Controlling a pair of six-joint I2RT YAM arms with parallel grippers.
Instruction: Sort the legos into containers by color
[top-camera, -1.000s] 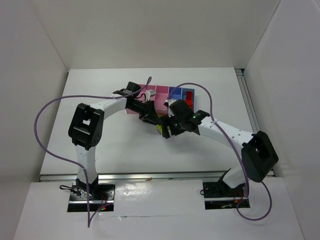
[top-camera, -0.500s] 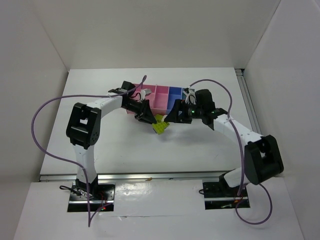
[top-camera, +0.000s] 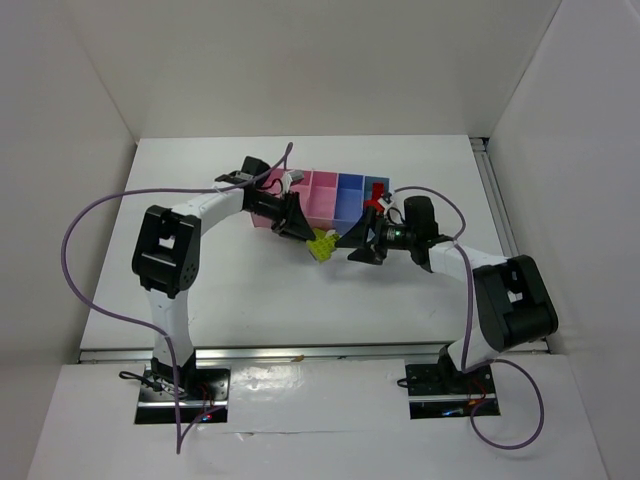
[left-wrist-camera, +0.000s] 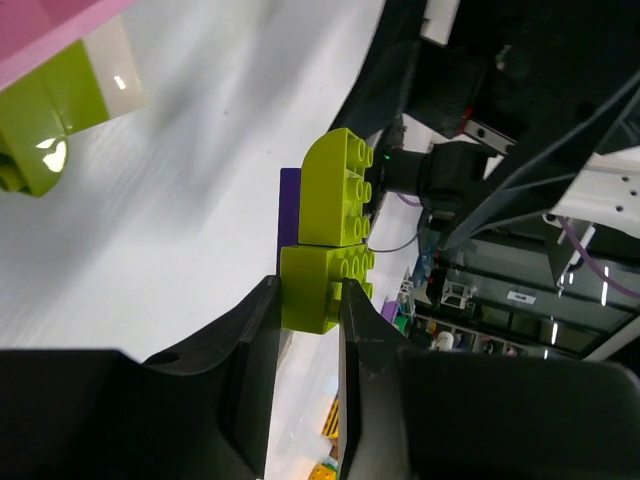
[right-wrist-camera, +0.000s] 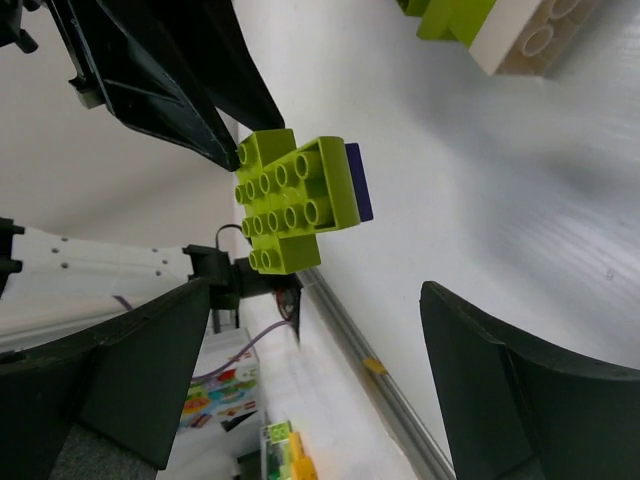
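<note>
Yellow-green clump (left-wrist-camera: 335, 235): two bricks stacked, a dark blue brick stuck to their back; held just in front of the bins (top-camera: 335, 190).
Left gripper (left-wrist-camera: 310, 310): clamped on the lower brick, fingers on its studded face and back.
Right gripper (right-wrist-camera: 315, 295): fingers wide apart, near the clump, touching nothing.
Handling (judged): light, rigid, glossy plastic; likely to slip under a skewed squeeze. Studs lock firmly, so parting needs a straight pull.
Hold: best on the top brick's flat opposite faces, not the studs.

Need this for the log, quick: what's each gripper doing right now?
Left gripper: closed on the green legos.
Right gripper: open, holding nothing.
</note>
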